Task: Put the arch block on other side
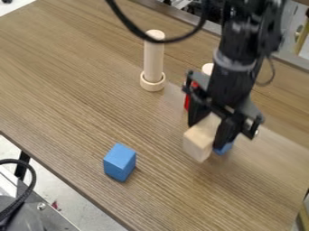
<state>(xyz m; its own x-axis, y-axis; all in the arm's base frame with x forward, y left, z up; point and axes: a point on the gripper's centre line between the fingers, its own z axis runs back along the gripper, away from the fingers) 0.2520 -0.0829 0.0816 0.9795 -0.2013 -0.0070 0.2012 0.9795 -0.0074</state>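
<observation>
Out to the left of my gripper [206, 135], well apart from it, a blue block [119, 162] sits on the table [66, 85], leaving me room to work around it. Nearer me, a pale cylinder [154, 58] stands upright in a wooden ring [152, 83], which I judge keeps it from tipping. Just beside my gripper, partly hidden behind it, is something red [187, 100]. Then the pale wooden block [198, 143] – my arch block, I take it, though I can't make out its curve – which I have clamped from opposite sides, likely so that it won't turn as I carry it across. It lies between my fingers, one end jutting out towards the camera; whether it touches the table I can't tell. Just right of it, partly covered, is a blue piece [224, 148]
</observation>
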